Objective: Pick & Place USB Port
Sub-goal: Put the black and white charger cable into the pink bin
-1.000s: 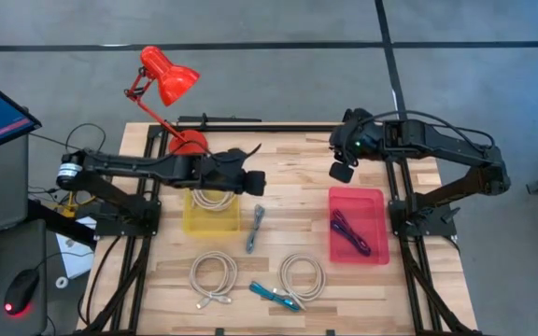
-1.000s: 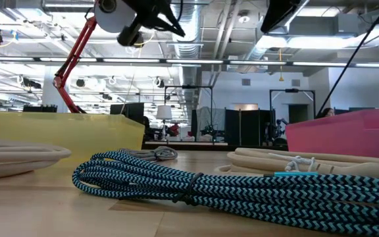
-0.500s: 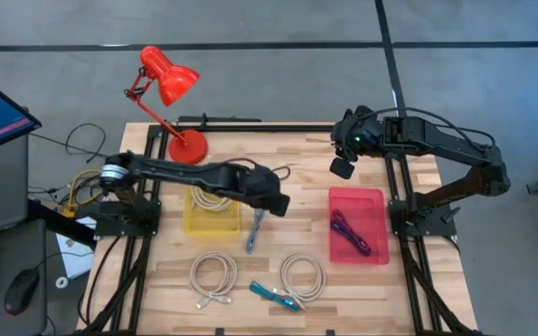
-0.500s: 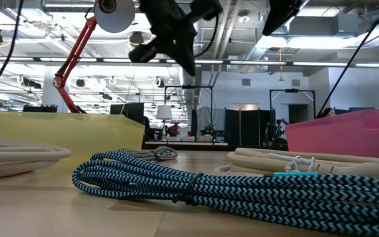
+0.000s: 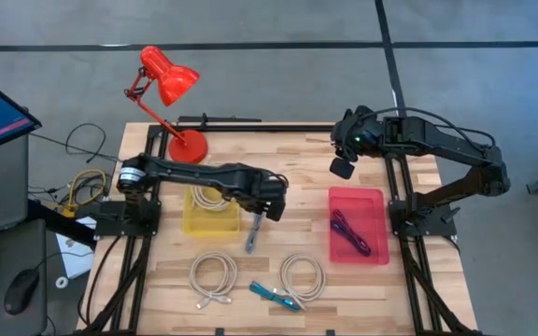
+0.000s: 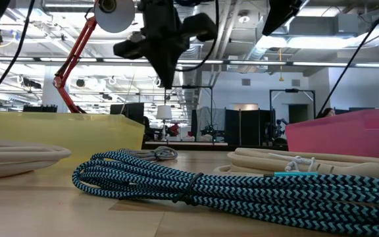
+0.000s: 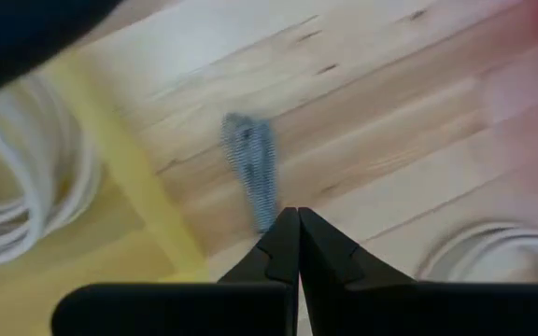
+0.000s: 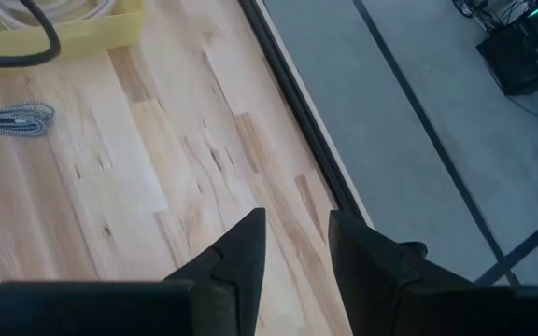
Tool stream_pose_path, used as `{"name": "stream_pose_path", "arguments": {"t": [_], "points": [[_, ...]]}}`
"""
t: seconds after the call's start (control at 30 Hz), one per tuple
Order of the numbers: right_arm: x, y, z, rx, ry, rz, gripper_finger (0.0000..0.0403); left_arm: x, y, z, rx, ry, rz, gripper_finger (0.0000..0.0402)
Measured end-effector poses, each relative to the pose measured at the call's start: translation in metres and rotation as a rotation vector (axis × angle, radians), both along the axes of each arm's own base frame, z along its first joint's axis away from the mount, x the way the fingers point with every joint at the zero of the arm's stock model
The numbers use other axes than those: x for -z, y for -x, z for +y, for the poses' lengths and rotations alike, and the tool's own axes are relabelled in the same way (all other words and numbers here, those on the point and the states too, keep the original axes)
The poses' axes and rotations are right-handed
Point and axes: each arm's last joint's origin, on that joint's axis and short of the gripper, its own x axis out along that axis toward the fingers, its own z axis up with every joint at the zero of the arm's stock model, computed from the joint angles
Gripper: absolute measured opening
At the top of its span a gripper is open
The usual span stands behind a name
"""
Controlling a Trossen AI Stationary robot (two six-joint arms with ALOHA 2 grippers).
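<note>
Above grey cable [image 5: 254, 229], closed left tool [image 5: 261, 211].

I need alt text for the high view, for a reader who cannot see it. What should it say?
Seen from above, the left gripper, shut, hangs over a grey braided cable beside a yellow bin holding a white cable. The right gripper waits, open, near the table's far edge, behind a pink bin with a purple cable. Two white coils and a teal cable lie nearer the front.

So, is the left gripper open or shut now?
Shut. The left gripper has both dark fingertips pressed together, nothing between them, above the grey cable.
</note>
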Motion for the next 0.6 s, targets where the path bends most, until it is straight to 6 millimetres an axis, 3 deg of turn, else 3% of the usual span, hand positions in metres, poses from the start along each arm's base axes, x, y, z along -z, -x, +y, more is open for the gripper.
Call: {"name": "stream_pose_path", "arguments": {"t": [0.43,0.6], "points": [[0.0,-0.001,0.0,-0.001,0.001,-0.007,0.0111,0.032,-0.012,-0.002,-0.026,0.028,0.08,0.0003],[0.0,-0.001,0.0,0.0,0.001,-0.007,0.0111,0.033,-0.014,-0.002,-0.023,0.029,0.073,0.0003]]}}
